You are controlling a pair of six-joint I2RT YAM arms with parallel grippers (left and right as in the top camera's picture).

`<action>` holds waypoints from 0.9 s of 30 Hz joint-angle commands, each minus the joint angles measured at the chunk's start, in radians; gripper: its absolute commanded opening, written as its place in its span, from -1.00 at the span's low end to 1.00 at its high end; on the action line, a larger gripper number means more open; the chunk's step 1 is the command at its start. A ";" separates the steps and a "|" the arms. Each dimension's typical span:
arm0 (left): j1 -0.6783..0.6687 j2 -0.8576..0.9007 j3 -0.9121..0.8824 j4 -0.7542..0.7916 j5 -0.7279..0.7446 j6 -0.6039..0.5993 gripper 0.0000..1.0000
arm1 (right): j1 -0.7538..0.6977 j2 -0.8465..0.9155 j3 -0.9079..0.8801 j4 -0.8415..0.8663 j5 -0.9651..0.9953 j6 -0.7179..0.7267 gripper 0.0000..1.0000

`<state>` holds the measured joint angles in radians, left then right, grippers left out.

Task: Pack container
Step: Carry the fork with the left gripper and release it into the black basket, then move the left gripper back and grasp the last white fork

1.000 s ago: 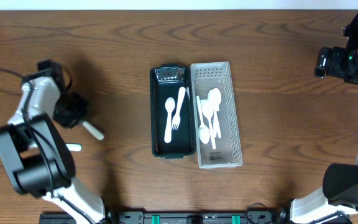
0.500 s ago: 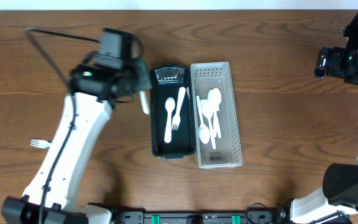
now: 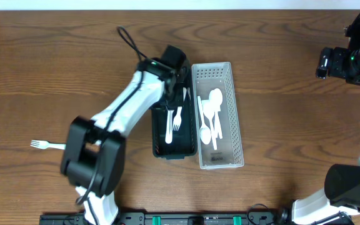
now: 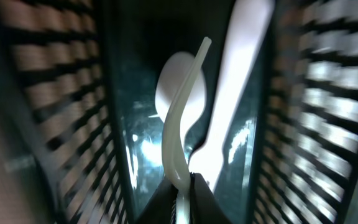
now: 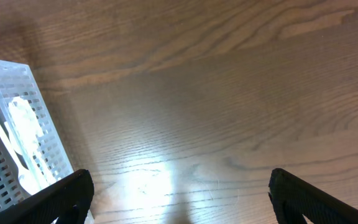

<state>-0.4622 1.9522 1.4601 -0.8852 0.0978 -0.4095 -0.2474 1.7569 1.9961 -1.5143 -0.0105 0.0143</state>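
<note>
The left gripper (image 4: pixel 182 198) is clamping a white utensil (image 4: pixel 180 124) by its handle, low inside the black bin (image 3: pixel 155 128); it should be laying it flat beside the two pieces (image 3: pixel 170 125) there before releasing. The right gripper (image 5: pixel 179 208), fingers apart, is idling far right of the bin. A white basket (image 3: pixel 214 73) touching the bin's right side is holding what look like three spoons (image 3: pixel 208 115); one fork (image 3: pixel 42 145) is lying well left of the bin

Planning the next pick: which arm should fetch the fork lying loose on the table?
Left. The fork lies far left, on that arm's side. The left gripper must first drop its utensil into the dark bin. The right gripper sits at the far right edge.
</note>
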 commanded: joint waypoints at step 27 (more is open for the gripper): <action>0.442 -0.488 0.063 -0.241 -0.272 0.021 0.22 | -0.002 -0.001 0.004 -0.005 -0.005 0.007 0.87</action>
<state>-0.1654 1.4620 1.5246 -1.0836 -0.1425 -0.2485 -0.2474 1.7569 1.9961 -1.5185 -0.0113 0.0143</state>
